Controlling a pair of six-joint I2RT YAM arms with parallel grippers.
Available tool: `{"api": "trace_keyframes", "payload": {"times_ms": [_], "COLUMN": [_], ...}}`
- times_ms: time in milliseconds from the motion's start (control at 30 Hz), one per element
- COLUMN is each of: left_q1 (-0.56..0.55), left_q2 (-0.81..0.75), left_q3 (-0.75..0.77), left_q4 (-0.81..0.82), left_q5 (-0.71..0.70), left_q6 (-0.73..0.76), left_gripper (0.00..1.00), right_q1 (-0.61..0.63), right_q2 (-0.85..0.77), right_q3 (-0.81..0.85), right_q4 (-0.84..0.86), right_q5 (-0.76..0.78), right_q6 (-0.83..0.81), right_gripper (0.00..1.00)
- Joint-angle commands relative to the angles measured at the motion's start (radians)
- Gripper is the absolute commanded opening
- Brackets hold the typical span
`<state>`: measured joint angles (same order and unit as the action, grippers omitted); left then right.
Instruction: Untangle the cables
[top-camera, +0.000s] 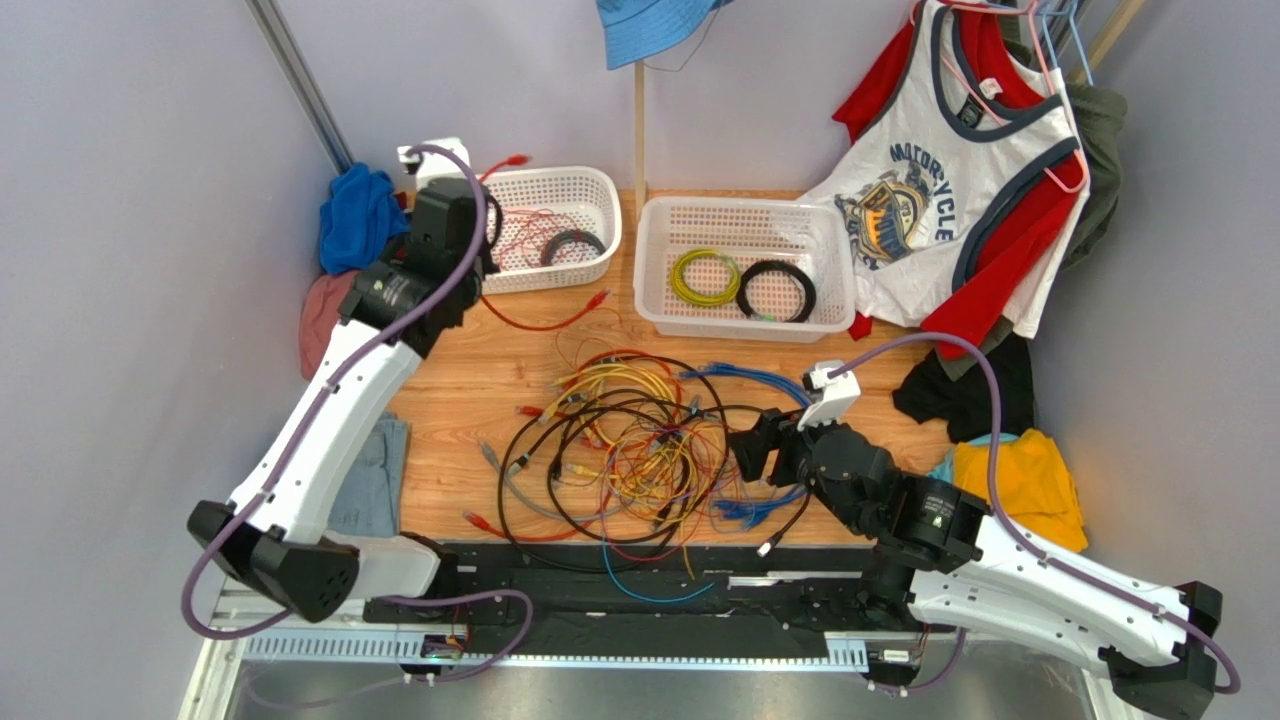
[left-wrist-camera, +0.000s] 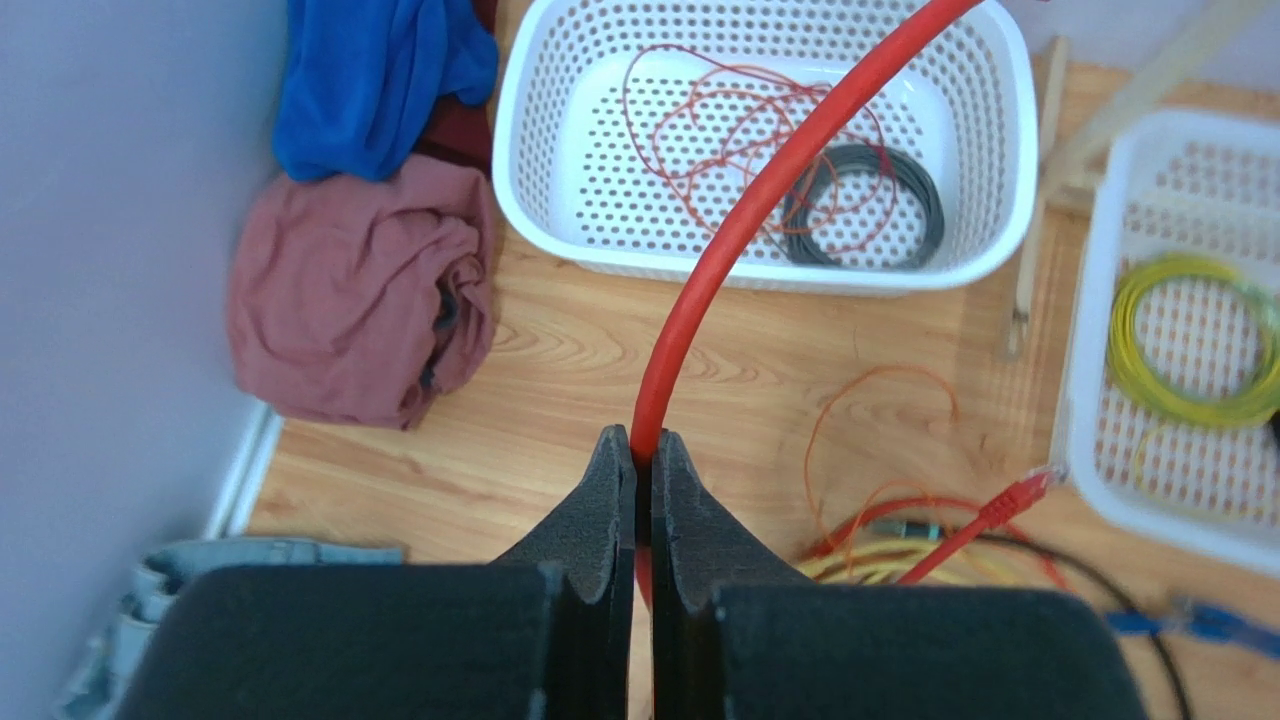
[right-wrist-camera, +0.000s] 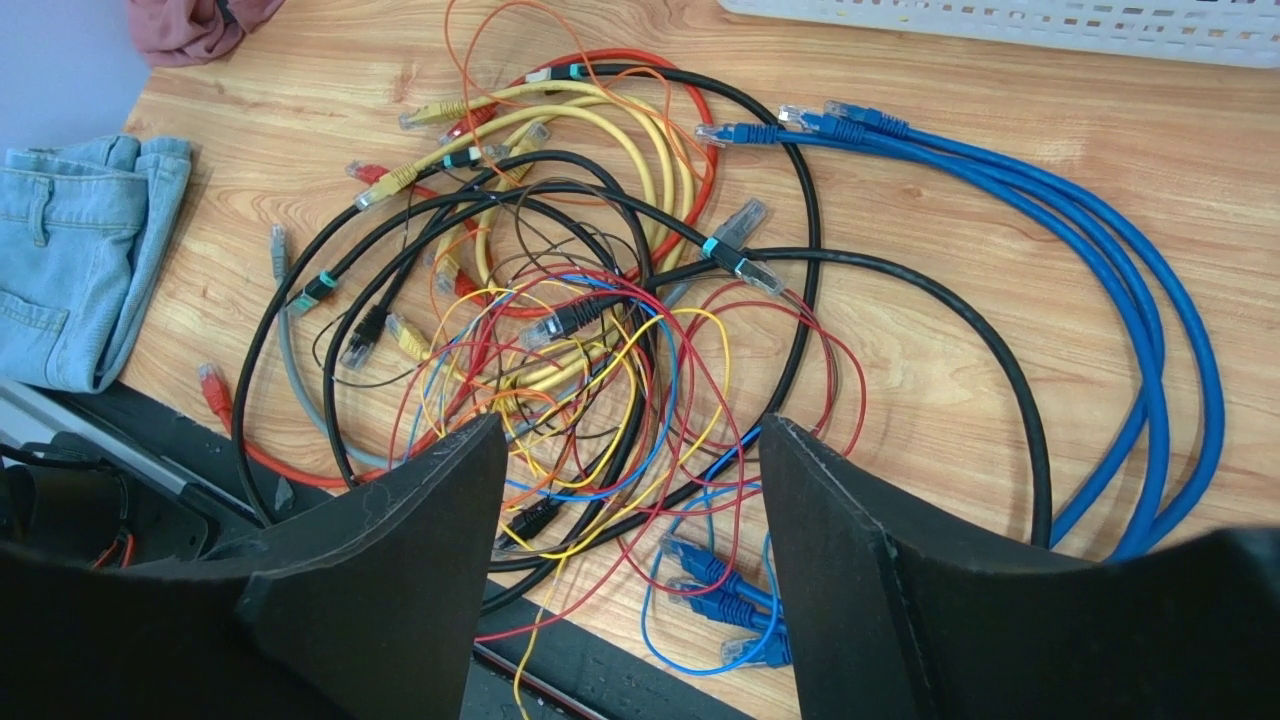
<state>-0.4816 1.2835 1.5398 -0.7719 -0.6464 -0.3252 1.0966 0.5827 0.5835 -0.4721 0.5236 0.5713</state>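
Light's bright and even everywhere, soft and diffuse, with no harsh glare. Shadows are faint, just thin soft ones under the cables on the wooden table. The overhead view is pretty sharp. Up close in the wrist views the black fingers go soft and featureless, and the red cable blurs near the lens.

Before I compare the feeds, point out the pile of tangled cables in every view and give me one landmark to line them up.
Top external: the tangled cables lie in the middle of the picture.
Left wrist: only their edge shows, at the lower right.
Right wrist: they fill the centre.
Landmark: the pink cloth, left of the cables in every view.
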Motion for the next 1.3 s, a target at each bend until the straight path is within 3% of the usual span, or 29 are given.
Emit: {"api": "trace_keyframes", "payload": {"times_ms": [0,167,400,433,467,500,600,667,800,1000,1133,1267], "left_q1": [0.199,0.299,0.331,0.333,0.339,0.342,0.354,0.354,0.353,0.292,0.035,-0.112], "left_q2": [0.109,0.322,0.704,0.738,0.772,0.822,0.824,0.775,0.532,0.163,-0.085,-0.288], "left_q3": [0.078,0.262,0.511,0.569,0.6,0.629,0.655,0.582,0.349,-0.054,-0.347,-0.584], "left_q4": [0.169,0.23,0.266,0.261,0.25,0.212,0.229,0.262,0.413,0.434,0.471,0.462], "left_q5": [0.255,0.28,0.314,0.301,0.283,0.21,0.166,0.139,0.102,0.254,0.124,0.128], "left_q6": [-0.178,-0.198,-0.21,-0.21,-0.221,-0.238,-0.258,-0.262,-0.279,-0.36,-0.371,-0.466], "left_gripper": [0.0,0.0,0.0,0.04,0.35,0.46,0.69,0.97,0.98,0.98,0.99,0.99], "right_q1": [0.0,-0.001,-0.001,-0.003,-0.003,-0.003,-0.003,-0.001,-0.003,-0.003,-0.003,-0.003], "right_q2": [-0.026,-0.03,0.002,0.005,0.006,0.006,0.008,0.006,-0.007,-0.03,-0.03,-0.008], "right_q3": [-0.031,-0.076,-0.079,-0.077,-0.077,-0.077,-0.077,-0.079,-0.08,-0.088,-0.076,-0.073], "right_q4": [0.073,0.141,0.168,0.168,0.17,0.171,0.171,0.168,0.162,0.174,0.164,0.164], "right_q5": [-0.022,-0.04,0.001,0.013,0.013,0.01,0.0,0.0,-0.007,-0.025,-0.069,-0.117], "right_q6": [-0.03,-0.037,-0.117,-0.122,-0.119,-0.119,-0.113,-0.107,-0.093,-0.064,-0.042,-0.027], "right_gripper": [0.66,0.65,0.64,0.64,0.64,0.64,0.63,0.63,0.63,0.62,0.62,0.61]}}
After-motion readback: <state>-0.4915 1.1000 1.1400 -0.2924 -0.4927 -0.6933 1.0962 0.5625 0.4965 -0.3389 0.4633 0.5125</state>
